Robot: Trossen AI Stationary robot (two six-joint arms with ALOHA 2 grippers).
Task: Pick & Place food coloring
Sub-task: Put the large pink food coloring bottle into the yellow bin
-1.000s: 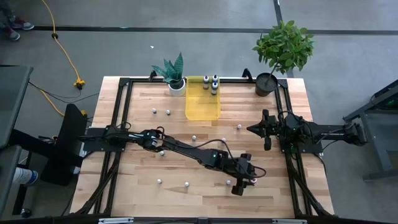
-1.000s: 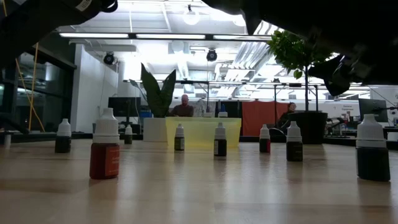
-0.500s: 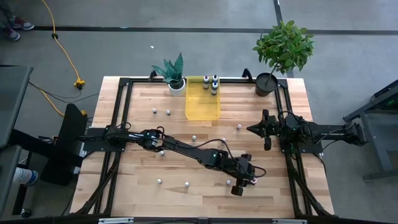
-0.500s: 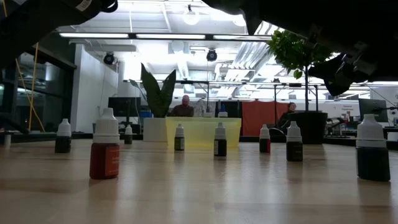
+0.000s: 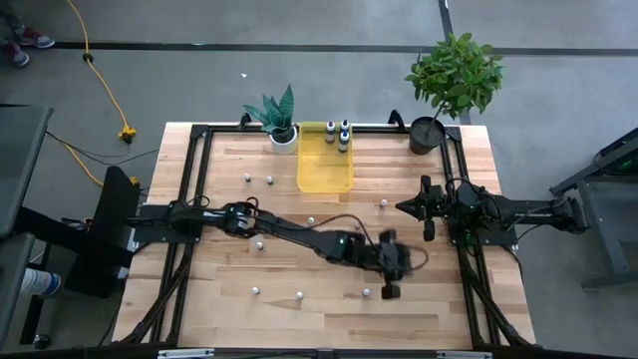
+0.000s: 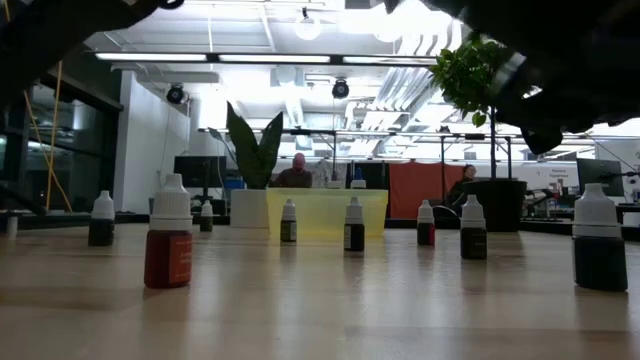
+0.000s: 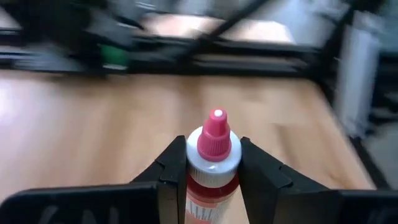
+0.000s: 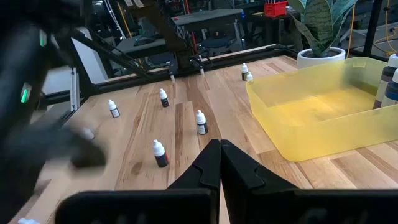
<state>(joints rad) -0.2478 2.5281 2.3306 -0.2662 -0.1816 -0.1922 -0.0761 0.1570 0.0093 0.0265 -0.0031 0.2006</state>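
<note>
My left gripper reaches across to the table's near right and is shut on a food coloring bottle with a red body, white collar and pink cap. Other small white-capped bottles stand scattered on the wood, such as one beside the left gripper and one at mid-table. Three more stand at the far end of the yellow tray. My right gripper is shut and waits at the table's right side. My left gripper pinches the bottle between its two fingers, which lie on either side of the white collar just under the pink cap. The pink cap sticks out beyond the fingertips. Whether the bottle's base is clear of the table does not show.
A snake plant in a white pot and a leafy plant in a dark pot stand at the far edge on either side of the tray. In the low view a red bottle and a dark one stand nearest the near edge.
My left arm has moved fast and shows blurred; its wrist has shifted slightly toward the far edge. The pink-capped bottle that stood by its fingers at the near right no longer shows on the table. The right arm has kept still.
</note>
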